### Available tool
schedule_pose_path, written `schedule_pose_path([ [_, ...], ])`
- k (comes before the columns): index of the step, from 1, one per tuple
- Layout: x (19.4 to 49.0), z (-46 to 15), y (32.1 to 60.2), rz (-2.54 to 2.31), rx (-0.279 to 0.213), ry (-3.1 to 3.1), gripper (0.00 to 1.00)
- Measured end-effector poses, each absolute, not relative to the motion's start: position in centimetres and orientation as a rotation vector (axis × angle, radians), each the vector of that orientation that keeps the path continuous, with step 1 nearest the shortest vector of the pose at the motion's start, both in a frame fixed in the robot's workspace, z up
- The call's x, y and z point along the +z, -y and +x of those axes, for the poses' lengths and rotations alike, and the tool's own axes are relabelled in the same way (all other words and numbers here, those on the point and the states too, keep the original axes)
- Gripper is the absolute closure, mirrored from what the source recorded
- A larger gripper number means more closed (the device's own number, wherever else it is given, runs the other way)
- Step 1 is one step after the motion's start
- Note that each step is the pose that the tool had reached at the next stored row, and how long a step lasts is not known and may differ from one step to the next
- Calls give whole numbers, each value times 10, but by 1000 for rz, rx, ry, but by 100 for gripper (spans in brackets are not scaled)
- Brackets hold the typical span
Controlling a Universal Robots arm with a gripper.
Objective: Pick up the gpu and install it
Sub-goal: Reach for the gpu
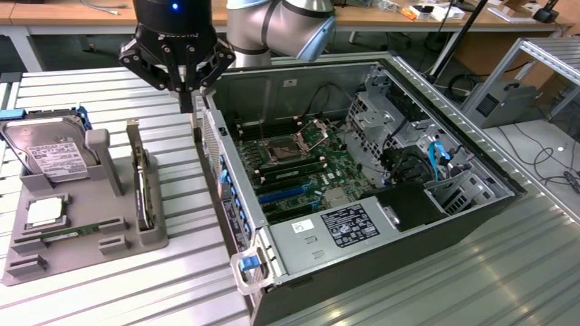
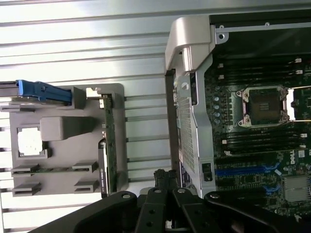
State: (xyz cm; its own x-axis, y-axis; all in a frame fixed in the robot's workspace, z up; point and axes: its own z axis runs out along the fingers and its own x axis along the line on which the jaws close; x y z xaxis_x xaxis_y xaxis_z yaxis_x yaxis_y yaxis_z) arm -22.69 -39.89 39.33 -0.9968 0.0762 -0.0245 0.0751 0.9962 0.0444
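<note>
The gpu stands on its edge in a slot of the grey holder tray, its green board and silver bracket showing. In the wrist view the gpu is a thin green strip along the tray's side nearest the case. My gripper hangs above the table between the tray and the rear wall of the open computer case. Its black fingers are shut with nothing between them. The gripper sits apart from the gpu, over the gap beside the case.
The tray also holds a silver hard drive, a processor chip and a memory stick. Inside the case lie the motherboard, the blue slots and drive cages. The table is ribbed metal.
</note>
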Motion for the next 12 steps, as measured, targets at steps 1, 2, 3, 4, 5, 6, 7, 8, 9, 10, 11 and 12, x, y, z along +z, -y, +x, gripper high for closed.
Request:
schedule_pose_path([
  [1,393,-228,399,118,68,-3113,89],
  [2,393,-228,399,118,68,-3113,89],
  [3,393,-228,399,118,68,-3112,89],
  [4,393,-229,399,118,68,-3113,89],
  [5,393,-229,399,118,68,-3113,89],
  [6,393,-230,399,118,68,-3112,89],
  [7,393,-231,399,118,68,-3112,89],
  [8,393,-232,399,118,68,-3113,89],
  [9,393,-232,399,118,68,-3113,89],
  [10,393,-232,399,118,68,-3113,89],
  [11,393,-233,399,118,68,-3112,89],
  [12,393,-233,399,118,68,-3112,89],
])
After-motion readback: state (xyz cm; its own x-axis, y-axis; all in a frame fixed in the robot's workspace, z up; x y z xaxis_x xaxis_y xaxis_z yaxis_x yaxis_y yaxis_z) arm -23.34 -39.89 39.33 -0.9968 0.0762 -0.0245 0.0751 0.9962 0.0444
